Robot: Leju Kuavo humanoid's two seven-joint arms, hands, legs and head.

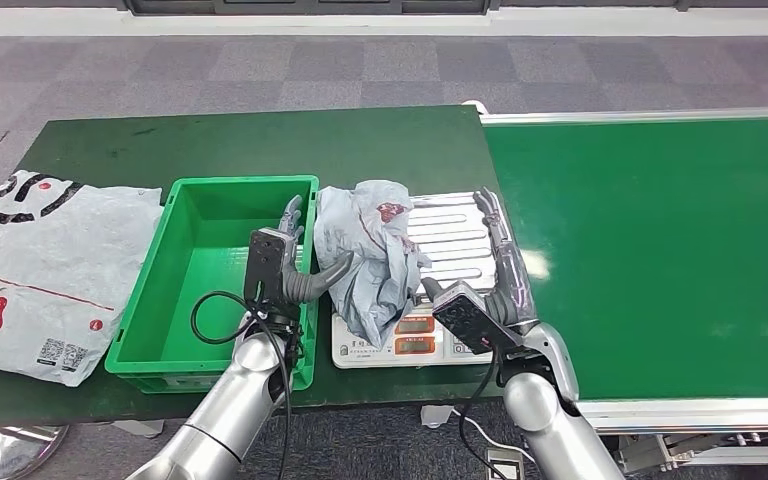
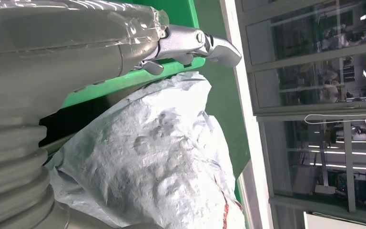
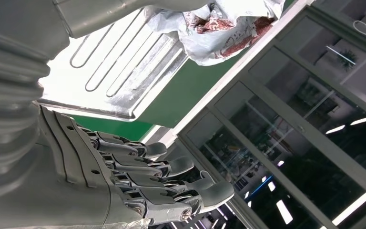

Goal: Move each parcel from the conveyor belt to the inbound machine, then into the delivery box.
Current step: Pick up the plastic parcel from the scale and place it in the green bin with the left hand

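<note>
Crumpled grey plastic mailer parcel with a red printed mark (image 1: pixel 370 255), sitting on the left part of a white weighing scale with a ribbed silver metal platform (image 1: pixel 455 240), the inbound machine, at the near middle of the dark green desk (image 1: pixel 260 140). Long axis of the parcel running near to far, its near end drooping over the scale's display panel.

Left hand (image 1: pixel 290 262) pressed against the parcel's left flank, grey thumb hooked toward the parcel's near-left side, silver-grey fingers (image 1: pixel 291 212) reaching up along its far-left edge; touching rather than clearly clamping, so grip cannot be told. In the left wrist view, the parcel (image 2: pixel 152 162) bulging right beside the left hand (image 2: pixel 186 45), with a silver fingertip extended past it.

Right hand (image 1: pixel 500 262) lying on the scale's right side, fingers (image 3: pixel 171 183) straight and apart, holding nothing, a strip of bare platform between them and the parcel's right edge.

Left of the parcel, just beside the scale: open green plastic crate (image 1: pixel 215 285), the delivery box. Parcel therefore between both hands, nearer the left; likely next a sideways lift leftward over the crate's right wall.

Further left, flat white printed plastic bag (image 1: pixel 45 265). Right, broad green conveyor belt (image 1: pixel 650 250).
</note>
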